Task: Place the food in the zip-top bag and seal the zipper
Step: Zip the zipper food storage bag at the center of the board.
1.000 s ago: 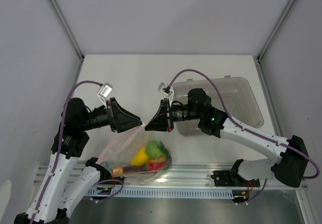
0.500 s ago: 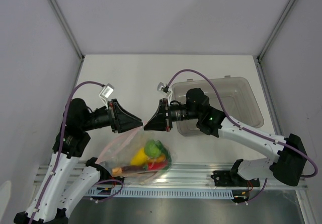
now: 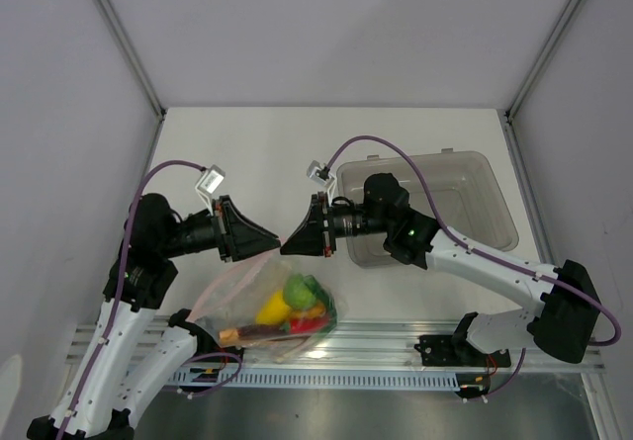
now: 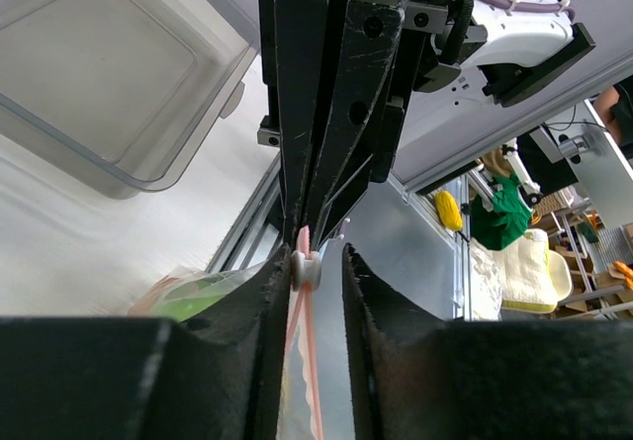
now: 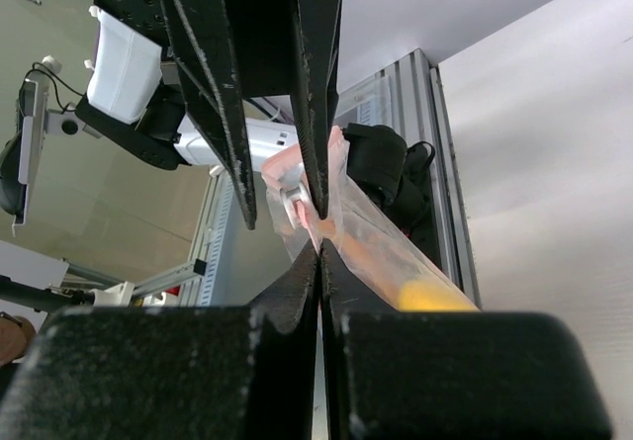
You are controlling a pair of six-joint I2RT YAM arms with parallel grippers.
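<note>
walls [image 3: 326, 25]: plain grey | table [image 3: 257, 143]: white | front rail [image 3: 396, 346]: aluminium | light: even

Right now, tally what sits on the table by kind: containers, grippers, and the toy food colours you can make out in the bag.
Containers: 2, clear crinkly zip-top bag and grey translucent rigid bin.
Grippers: 2, left gripper and right gripper, both at the pinkish-red zipper strip.
Toy food colours visible: 5, green, yellow, red, orange, brown; exact piece count unclear.
Total: 9.

place: robotics lab | cues: white enclosure walls [image 3: 326, 25], aluminium rail [image 3: 396, 346]
</note>
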